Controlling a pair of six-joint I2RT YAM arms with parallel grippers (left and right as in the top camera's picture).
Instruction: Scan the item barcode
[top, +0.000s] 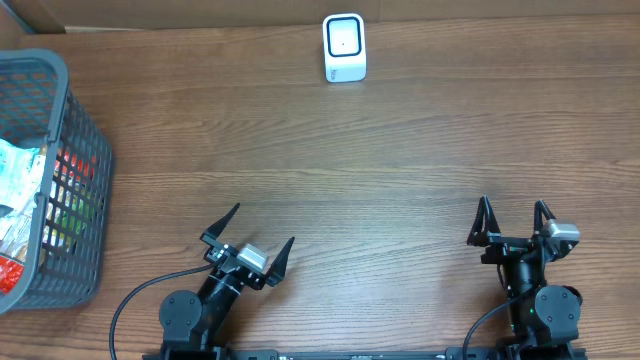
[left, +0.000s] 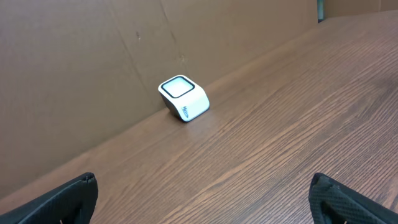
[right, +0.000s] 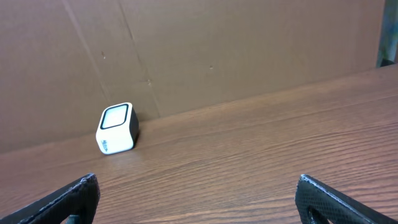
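A small white barcode scanner (top: 344, 47) with a dark-rimmed window stands at the far edge of the wooden table, against the cardboard wall; it also shows in the left wrist view as the scanner (left: 183, 98) and in the right wrist view as the scanner (right: 117, 128). Packaged items (top: 20, 205) lie in a grey basket (top: 85, 150) at the left. My left gripper (top: 260, 233) rests open near the front edge, left of centre, nothing between its fingers. My right gripper (top: 512, 219) rests open at the front right, also empty. Both are far from the scanner and the basket.
A brown cardboard wall (right: 217, 56) runs along the table's far edge behind the scanner. The basket reaches past the left edge of the overhead view. Bare wood lies between the grippers and the scanner.
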